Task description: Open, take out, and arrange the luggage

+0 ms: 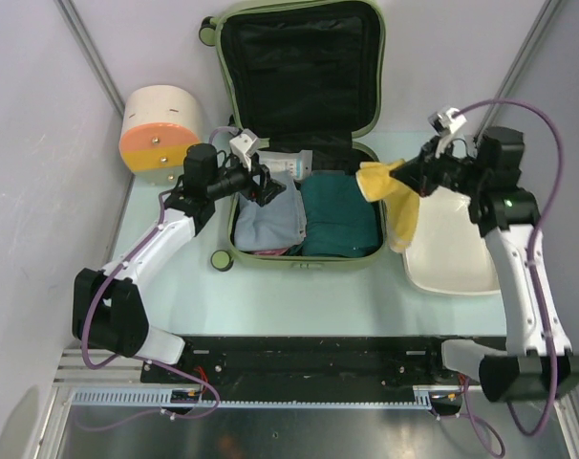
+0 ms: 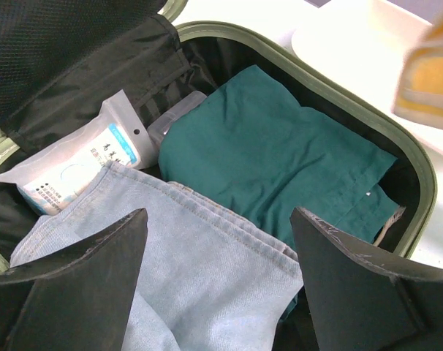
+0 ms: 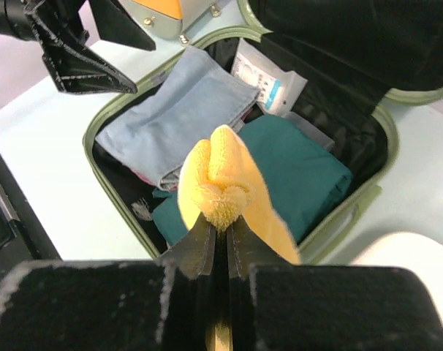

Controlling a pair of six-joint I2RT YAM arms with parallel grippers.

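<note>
Drum container (image 1: 160,129) in cream and orange stands at the far left of the pale table (image 1: 184,287), just beside the luggage's back-left corner. Next comes the left gripper (image 2: 218,248), its jaws spread wide and holding nothing, hovering over the left half of the case without touching the clothes.

At the middle lies the luggage (image 1: 299,57), an olive-green suitcase unzipped and open, its black-lined lid tipped up at the far side and its lower shell flat on the table. Inside the shell, a folded light-blue denim garment (image 1: 268,218) fills the left side and a folded teal garment (image 1: 339,218) the right, the two touching. A white packet (image 1: 291,163) with blue print is tucked at the back, against the hinge (a clear plastic item beside it is too hidden to identify).

Further right, a yellow cloth (image 3: 221,172) hangs in the air above the case's right rim, pinched tight between the fingers of the right gripper (image 3: 221,234). A white rectangular basin (image 1: 457,258) sits at the far right, near the case.
</note>
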